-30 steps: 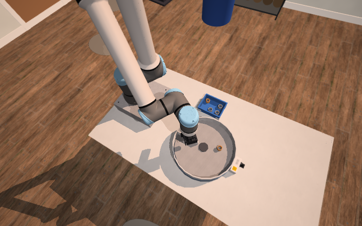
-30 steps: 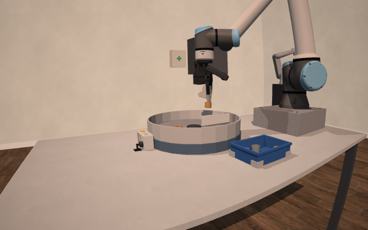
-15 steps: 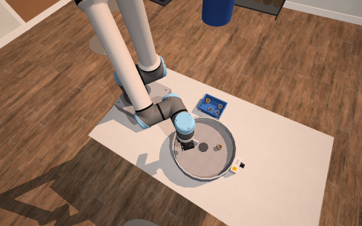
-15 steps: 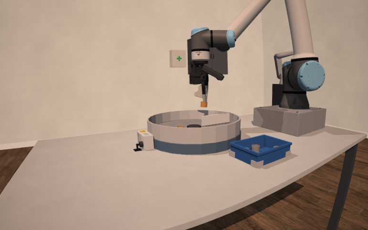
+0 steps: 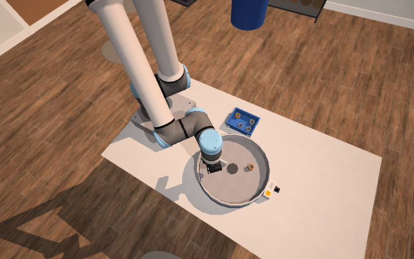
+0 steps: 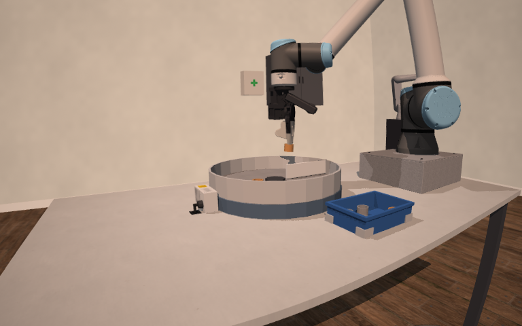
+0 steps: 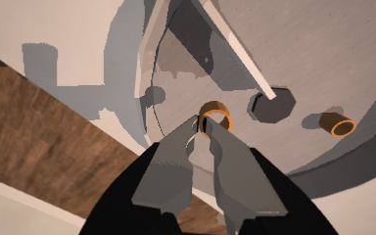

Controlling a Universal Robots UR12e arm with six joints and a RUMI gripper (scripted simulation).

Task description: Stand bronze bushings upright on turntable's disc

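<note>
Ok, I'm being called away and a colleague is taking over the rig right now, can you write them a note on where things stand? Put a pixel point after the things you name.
Tool (image 5: 213,169) (image 6: 289,144) (image 7: 200,117): shut on the wall of a bronze bushing (image 6: 288,148) (image 7: 214,106), held above the turntable.
Done: another bronze bushing (image 5: 249,169) (image 6: 258,179) (image 7: 329,122) stands upright on the disc (image 5: 231,189) (image 6: 247,174) (image 7: 273,147), off the hub (image 5: 232,168) (image 6: 275,178) (image 7: 273,107).
Crate (image 5: 235,129) (image 6: 389,220): one bronze, three steel.
Left: stand the held one on the disc, then the crate's bronze one; steel stays.
</note>
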